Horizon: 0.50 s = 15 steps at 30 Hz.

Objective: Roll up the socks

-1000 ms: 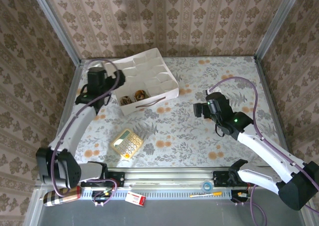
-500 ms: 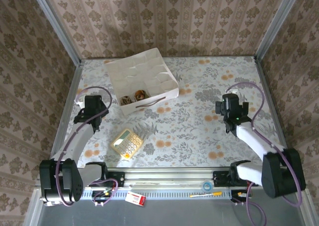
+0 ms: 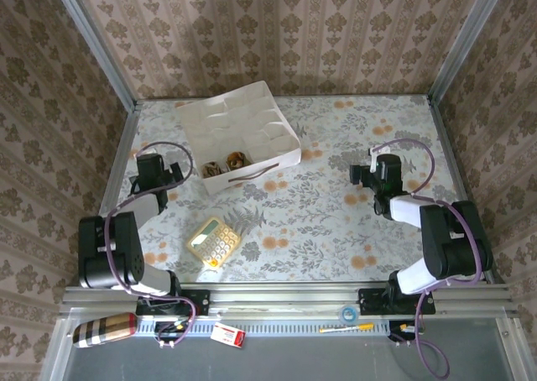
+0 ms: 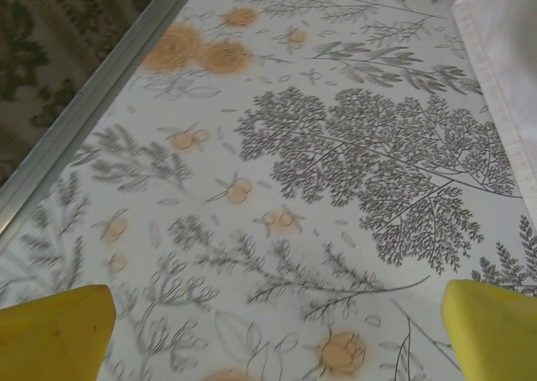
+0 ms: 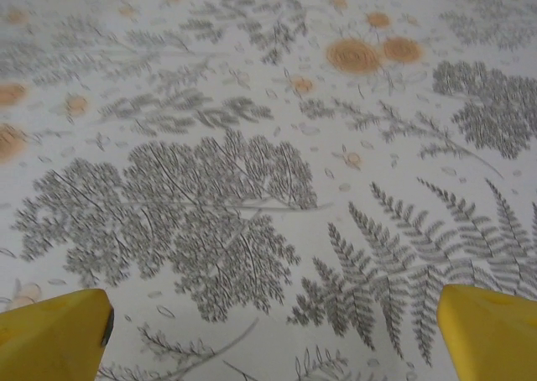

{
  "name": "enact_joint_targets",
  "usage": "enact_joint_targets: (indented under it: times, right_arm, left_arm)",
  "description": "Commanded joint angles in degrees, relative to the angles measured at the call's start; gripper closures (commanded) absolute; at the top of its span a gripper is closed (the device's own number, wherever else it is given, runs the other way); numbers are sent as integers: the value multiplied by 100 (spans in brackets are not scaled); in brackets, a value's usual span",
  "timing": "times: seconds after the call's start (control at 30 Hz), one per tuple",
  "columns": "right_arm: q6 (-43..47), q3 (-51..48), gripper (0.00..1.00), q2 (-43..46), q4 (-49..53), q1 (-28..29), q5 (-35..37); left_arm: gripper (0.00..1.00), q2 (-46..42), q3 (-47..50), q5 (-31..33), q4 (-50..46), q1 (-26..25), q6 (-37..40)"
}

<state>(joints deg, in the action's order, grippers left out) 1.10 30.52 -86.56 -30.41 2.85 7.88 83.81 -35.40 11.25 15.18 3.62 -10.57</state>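
Fingers [image 4: 54,322]: spread apart on left gripper [image 4: 273,335] and right gripper [image 5: 273,335], both empty.
Socks [image 3: 237,159]: seem rolled, stored in box [image 3: 247,112]; task likely finished.

Desk [image 3: 336,221] covered in pale floral print: grey ferns, orange blossoms. Walls [image 3: 294,37] on three sides, brown damask-stripe wallpaper, pretty retro. Metal posts [image 3: 95,45] at back corners. Aluminium rail [image 3: 285,295] across near edge. Light soft, even, shadows faint.
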Motion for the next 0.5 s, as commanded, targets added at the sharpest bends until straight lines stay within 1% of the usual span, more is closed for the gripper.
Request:
enact_joint_targets:
  times: [0.0, 0.07, 0.1, 0.13, 0.17, 0.23, 0.27, 0.33, 0.37, 0.4, 0.43, 0.47]
  right_arm:
    - [-99, -423, 0, 157, -1102, -46, -459]
    - [-131, -755, 0, 38, -1778, -65, -420]
    - [-115, -911, 0, -139, -2284, -66, -433]
    - [-119, -979, 0, -161, -2434, -45, -340]
    - [-128, -910, 0, -47, -2102, -39, -315]
    - [-155, -805, 0, -131, -2048, -39, -230]
    - [-200, -740, 0, -93, -1860, -56, -223]
    - [-224, -733, 0, -110, -1878, -92, -272]
    - [-225, -736, 0, -109, -1870, -92, -271]
    - [-225, -745, 0, -108, -1895, -92, -273]
    - [-225, -743, 0, -98, -1879, -92, -273]
    - [-224, -741, 0, -106, -1893, -92, -275]
  left_arm:
    - [0, 156, 251, -404, 1339, 108, 405]
    - [0, 80, 550, -582, 1857, 159, 461]
    - [0, 6, 619, -629, 1893, 150, 443]
    - [0, -19, 749, -652, 2170, 148, 487]
    - [0, -78, 894, -671, 2325, 140, 504]
    - [0, -161, 1213, -603, 2859, 39, 617]
    - [0, -181, 1345, -530, 3114, -54, 680]
    - [0, -22, 1715, -446, 3948, -291, 913]
    - [0, 311, 1941, -394, 4681, -366, 1010]
    - [0, 766, 2163, -291, 5759, -393, 1140]
    - [0, 729, 2289, -171, 5868, -391, 1078]
    - [0, 473, 2271, -124, 5357, -338, 835]
